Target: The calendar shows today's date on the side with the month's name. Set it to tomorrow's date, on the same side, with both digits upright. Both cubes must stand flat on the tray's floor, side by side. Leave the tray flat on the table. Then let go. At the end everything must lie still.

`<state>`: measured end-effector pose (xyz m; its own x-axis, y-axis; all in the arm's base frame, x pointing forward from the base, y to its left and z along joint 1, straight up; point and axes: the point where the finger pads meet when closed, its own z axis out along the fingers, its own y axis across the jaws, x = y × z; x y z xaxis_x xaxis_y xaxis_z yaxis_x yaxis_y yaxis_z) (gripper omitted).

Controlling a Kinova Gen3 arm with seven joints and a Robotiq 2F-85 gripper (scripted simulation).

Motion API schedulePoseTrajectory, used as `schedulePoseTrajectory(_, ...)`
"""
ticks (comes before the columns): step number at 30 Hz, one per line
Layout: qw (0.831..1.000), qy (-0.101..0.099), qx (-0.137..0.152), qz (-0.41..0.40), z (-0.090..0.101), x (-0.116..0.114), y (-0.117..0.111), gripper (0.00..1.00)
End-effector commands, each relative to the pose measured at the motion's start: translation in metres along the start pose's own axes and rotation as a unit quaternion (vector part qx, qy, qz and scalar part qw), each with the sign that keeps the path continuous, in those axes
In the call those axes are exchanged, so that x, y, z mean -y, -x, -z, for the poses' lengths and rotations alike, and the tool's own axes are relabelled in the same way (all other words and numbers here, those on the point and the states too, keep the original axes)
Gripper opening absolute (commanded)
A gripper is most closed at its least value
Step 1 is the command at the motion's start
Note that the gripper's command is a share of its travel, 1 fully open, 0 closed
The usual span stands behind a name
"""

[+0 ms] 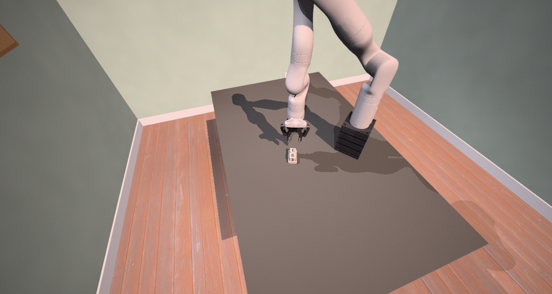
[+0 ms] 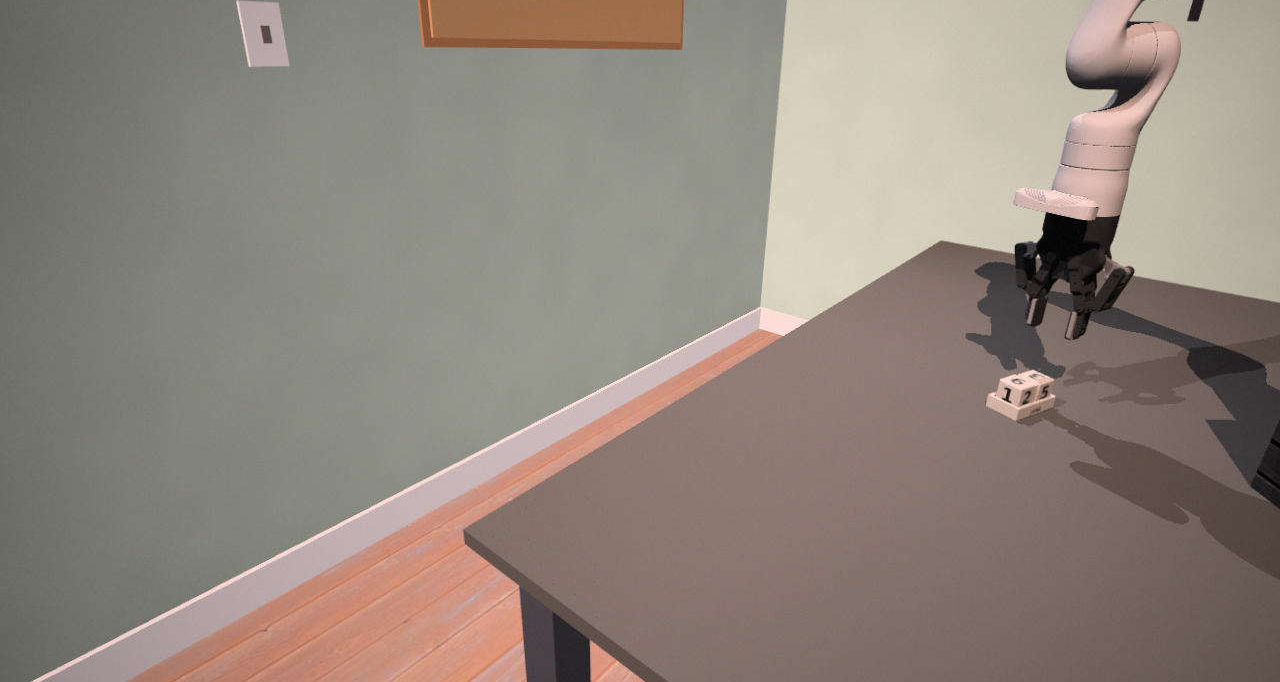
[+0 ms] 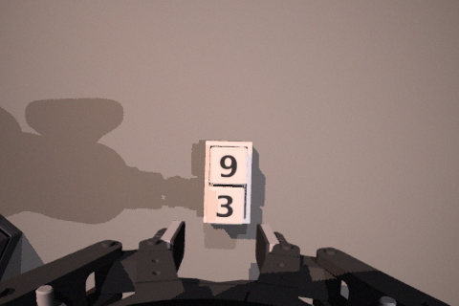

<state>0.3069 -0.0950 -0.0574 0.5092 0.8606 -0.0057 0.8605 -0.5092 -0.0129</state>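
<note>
The small cream calendar tray lies flat on the dark table and holds two white cubes side by side. In the wrist view their tops read 9 and 3. In the exterior view the tray shows its long side, where the cube faces read 1 and what looks like 2, with a further mark beside it. My gripper hangs well above the tray, a little behind it. Its fingers stand apart with nothing between them. It also shows in the top view and the wrist view.
The arm's black base block stands on the table to the right of the tray. The table's left edge runs along a wooden floor. An orange board and a wall switch hang on the grey wall.
</note>
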Motion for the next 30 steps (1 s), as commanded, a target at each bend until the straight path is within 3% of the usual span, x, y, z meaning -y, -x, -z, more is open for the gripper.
schedulePoseTrajectory(1, 1.000, 0.007, -0.002, 0.006, 0.0059, -0.0037, -0.0054, 0.48)
schedulePoseTrajectory(4, 1.000, 0.007, -0.002, 0.006, 0.0062, -0.0037, -0.0054, 0.48)
schedulePoseTrajectory(5, 1.000, 0.007, -0.002, 0.006, 0.0062, -0.0037, -0.0054, 1.00)
schedulePoseTrajectory(30, 1.000, 0.007, -0.002, 0.006, 0.0105, -0.0036, -0.0054, 1.00)
